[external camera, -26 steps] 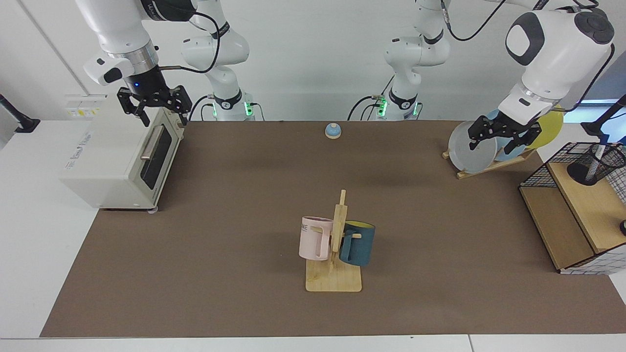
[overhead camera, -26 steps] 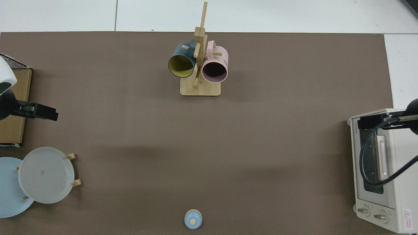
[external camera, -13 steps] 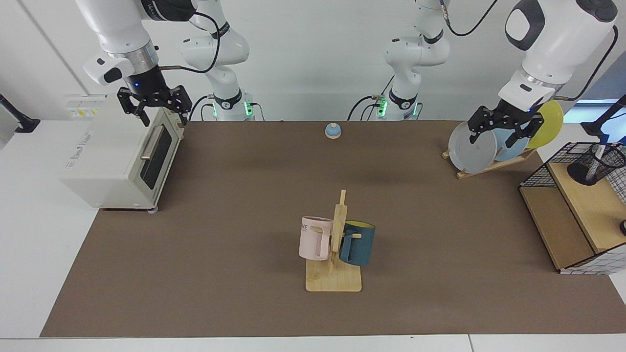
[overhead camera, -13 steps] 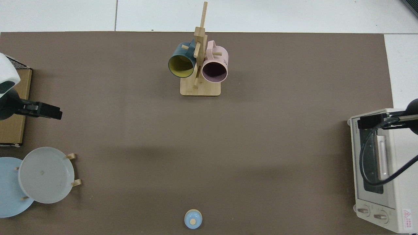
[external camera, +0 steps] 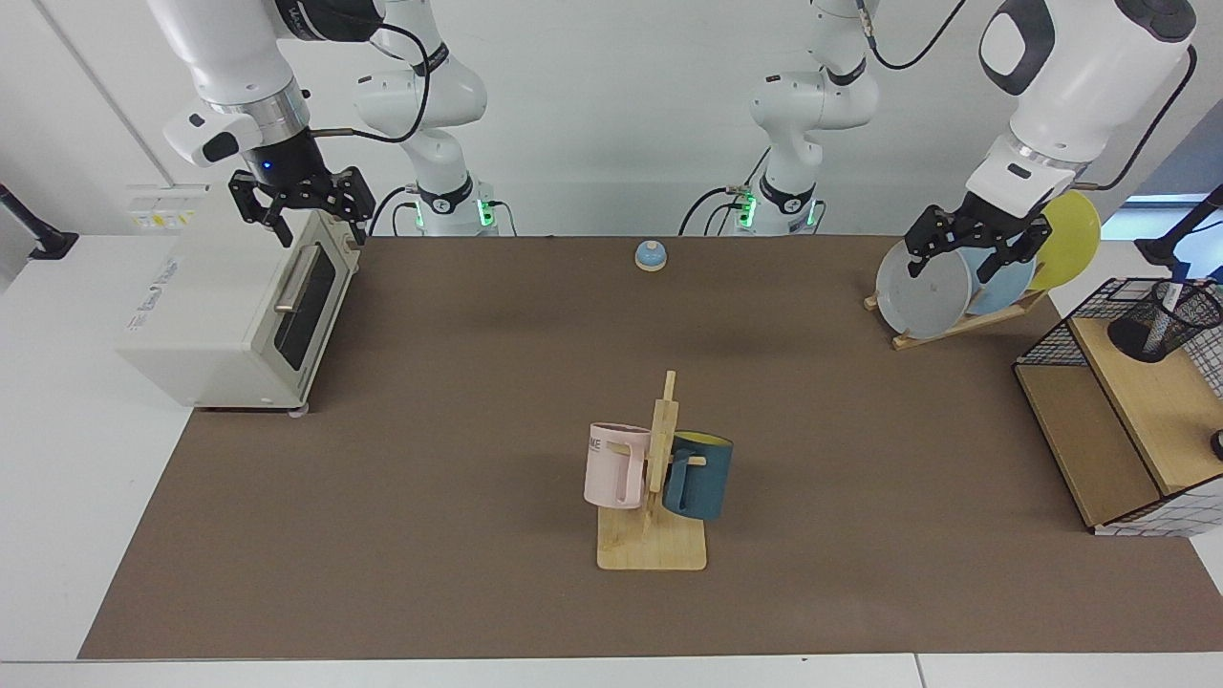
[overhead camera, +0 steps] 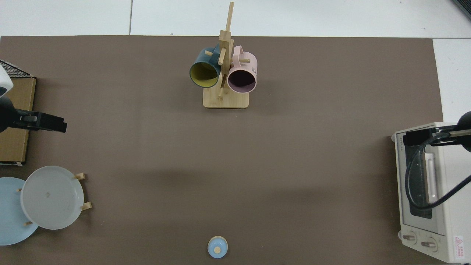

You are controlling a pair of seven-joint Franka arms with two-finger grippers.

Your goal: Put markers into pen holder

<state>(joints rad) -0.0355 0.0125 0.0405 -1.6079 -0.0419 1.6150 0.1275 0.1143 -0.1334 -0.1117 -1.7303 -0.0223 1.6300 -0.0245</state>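
Your left pincer (external camera: 967, 256) spread and empty above the plates (external camera: 925, 290), marker (external camera: 1159, 328) standing in the holder (external camera: 1168, 320) on the shelf, well apart from it, right pincer (external camera: 312, 209) spread, waiting over the toaster (external camera: 229, 306).

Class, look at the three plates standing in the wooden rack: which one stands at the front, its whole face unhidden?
The grey plate. Its full round face shows, while the light blue plate and yellow plate stand behind it, partly covered. The left hand hangs open before them.
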